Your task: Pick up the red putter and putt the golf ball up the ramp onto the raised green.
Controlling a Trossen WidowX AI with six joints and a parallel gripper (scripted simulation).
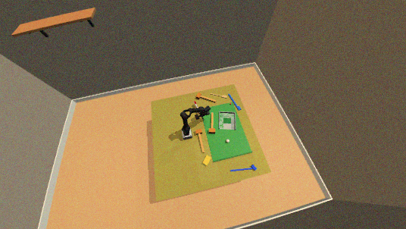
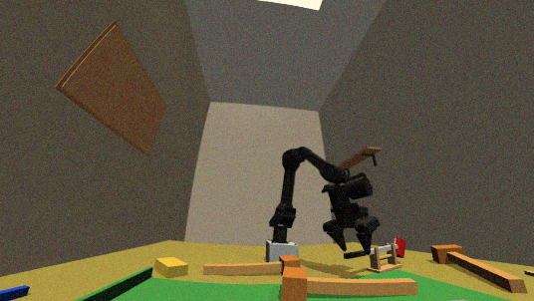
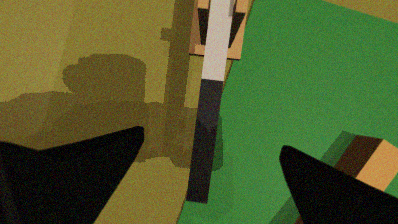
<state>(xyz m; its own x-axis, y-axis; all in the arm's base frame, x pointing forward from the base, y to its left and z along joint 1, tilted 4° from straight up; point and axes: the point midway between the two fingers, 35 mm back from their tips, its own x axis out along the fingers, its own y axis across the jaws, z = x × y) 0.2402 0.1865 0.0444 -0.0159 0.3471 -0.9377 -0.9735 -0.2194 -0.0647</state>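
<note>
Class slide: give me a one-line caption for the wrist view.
Open black parallel-jaw gripper poised above the dark grip of the putter's grey shaft, lying along the green mat's edge.
</note>
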